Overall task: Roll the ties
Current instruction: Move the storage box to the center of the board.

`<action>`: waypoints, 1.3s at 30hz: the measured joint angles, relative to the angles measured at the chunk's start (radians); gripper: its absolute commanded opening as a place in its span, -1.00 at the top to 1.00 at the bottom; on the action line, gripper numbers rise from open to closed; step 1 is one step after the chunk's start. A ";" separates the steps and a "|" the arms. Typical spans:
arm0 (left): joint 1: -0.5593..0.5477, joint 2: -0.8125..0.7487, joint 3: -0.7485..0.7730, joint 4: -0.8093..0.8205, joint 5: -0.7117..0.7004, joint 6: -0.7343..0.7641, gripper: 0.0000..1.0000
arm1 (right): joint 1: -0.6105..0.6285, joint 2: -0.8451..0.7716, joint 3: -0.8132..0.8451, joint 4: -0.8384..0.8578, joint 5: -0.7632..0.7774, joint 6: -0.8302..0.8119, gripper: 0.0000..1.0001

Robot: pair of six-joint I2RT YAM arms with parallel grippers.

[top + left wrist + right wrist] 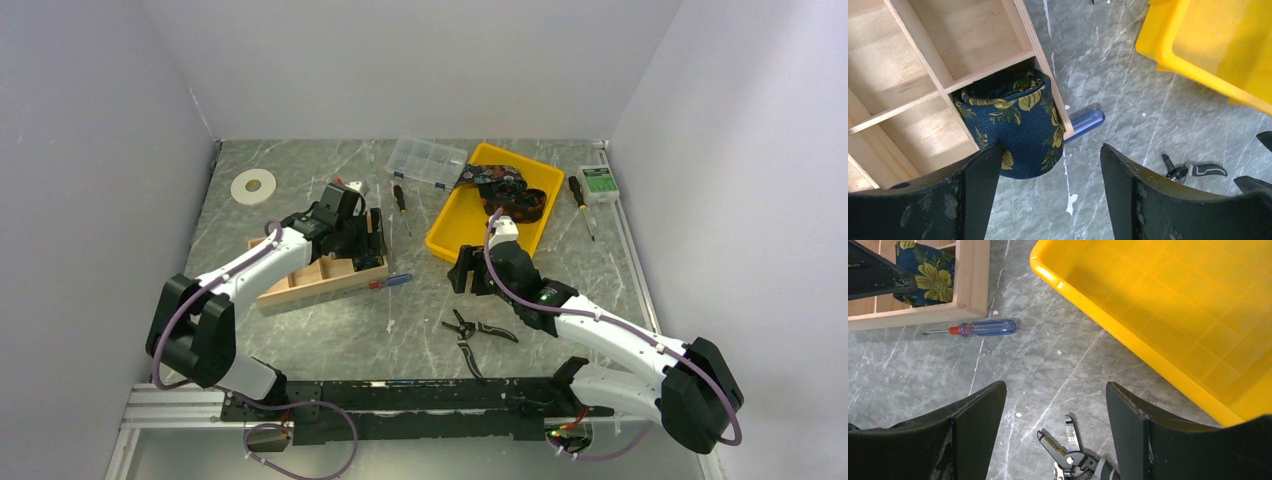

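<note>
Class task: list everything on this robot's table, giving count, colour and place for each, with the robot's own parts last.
wooden tray: one, pale wood, centre left
yellow bin: one, yellow, centre right
rolled tie: one, navy with yellow flowers, corner compartment of the wooden tray
loose ties: count unclear, dark patterned, far end of the yellow bin
blue screwdriver: one, blue handle, beside the tray
dark screwdrivers: two, dark handles, either side of the bin
pliers: at least one, black handles, near centre
compartment box: one, clear, far edge
tape roll: one, white, far left
small box: one, green and white, far right
left gripper: one, black, open, above the rolled tie
right gripper: one, black, open, between bin and pliers
</note>
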 measured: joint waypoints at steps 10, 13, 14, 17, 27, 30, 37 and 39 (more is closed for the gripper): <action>0.000 -0.263 -0.090 -0.010 -0.050 0.016 -0.57 | 0.003 0.000 0.000 0.017 -0.071 -0.042 -0.54; 0.000 -0.481 -0.163 -0.017 -0.116 0.003 -0.74 | 0.020 0.002 0.000 0.046 -0.105 -0.054 -0.53; 0.000 -0.545 -0.189 -0.023 -0.142 -0.010 -0.78 | 0.031 0.007 0.002 0.056 -0.110 -0.057 -0.53; 0.000 -0.690 -0.274 -0.057 -0.222 -0.081 -0.78 | 0.071 0.055 0.025 0.071 -0.118 -0.063 -0.52; 0.015 -0.640 -0.419 -0.219 -0.332 -0.377 -0.65 | 0.163 0.235 0.119 0.099 -0.048 -0.021 -0.52; 0.038 -0.566 -0.420 -0.203 -0.317 -0.428 -0.54 | 0.163 0.243 0.124 0.099 -0.041 -0.006 -0.52; 0.106 -0.373 -0.424 -0.078 -0.258 -0.471 -0.32 | 0.163 0.161 0.090 0.096 -0.015 0.011 -0.52; 0.138 -0.308 -0.420 -0.047 -0.249 -0.472 -0.30 | 0.163 0.116 0.070 0.086 -0.004 0.015 -0.52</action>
